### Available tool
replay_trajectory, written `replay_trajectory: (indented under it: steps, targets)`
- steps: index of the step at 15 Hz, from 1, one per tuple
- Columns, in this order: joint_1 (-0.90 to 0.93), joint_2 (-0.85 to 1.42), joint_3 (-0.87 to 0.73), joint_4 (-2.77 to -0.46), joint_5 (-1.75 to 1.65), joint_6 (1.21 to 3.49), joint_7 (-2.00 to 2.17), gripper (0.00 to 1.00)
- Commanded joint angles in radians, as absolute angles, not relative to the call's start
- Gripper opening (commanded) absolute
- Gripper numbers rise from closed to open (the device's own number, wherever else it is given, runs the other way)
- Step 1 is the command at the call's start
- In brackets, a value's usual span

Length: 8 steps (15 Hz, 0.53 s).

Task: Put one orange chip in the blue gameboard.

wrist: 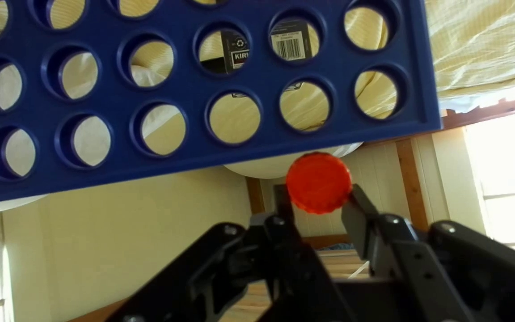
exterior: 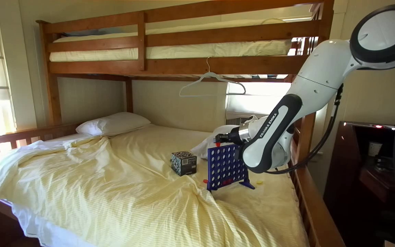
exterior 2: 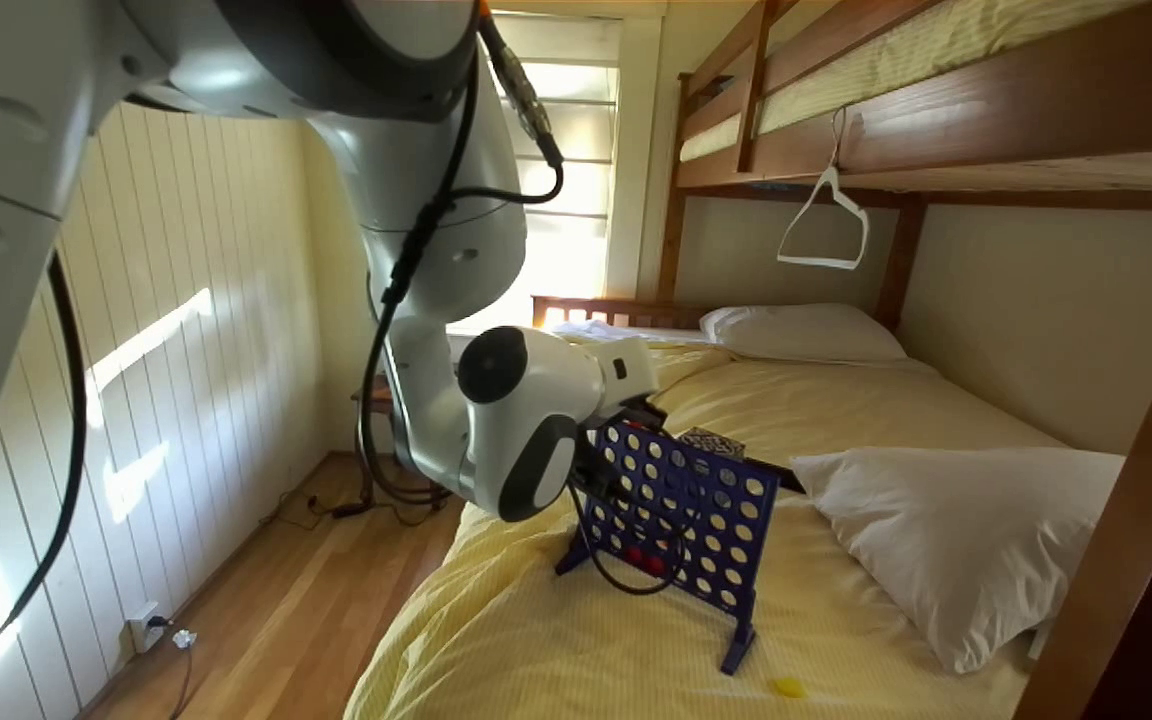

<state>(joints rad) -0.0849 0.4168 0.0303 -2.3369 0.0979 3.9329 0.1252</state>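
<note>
My gripper (wrist: 319,191) is shut on the orange chip (wrist: 319,182), gripping its rim between the two fingertips with the flat face toward the camera. In the wrist view the chip lies just off the long edge of the blue gameboard (wrist: 196,148). An exterior view puts the chip (exterior: 217,144) at the upper corner of the upright gameboard (exterior: 210,171), by the top edge; whether they touch I cannot tell. Several red chips (exterior: 227,181) show in the board's lowest part. Another orange chip (exterior: 205,181) lies on the bed beside the board.
A dark patterned cube (exterior: 183,163) sits on the bed behind the board. Yellow chips lie on the bedding, such as this yellow chip (exterior 2: 789,687). A white pillow (exterior 2: 966,540) is close by. The upper bunk rail (exterior: 170,67) with a hanger (exterior: 209,74) spans overhead.
</note>
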Motion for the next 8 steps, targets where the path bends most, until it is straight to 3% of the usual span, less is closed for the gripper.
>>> replay_trajectory:
  steps: [1, 8]
  targets:
    - [-0.059, 0.441, 0.014, -2.311, 0.130, 3.952, 0.127, 0.09]
    - [-0.051, 0.454, 0.008, -2.306, 0.139, 3.951, 0.121, 0.09]
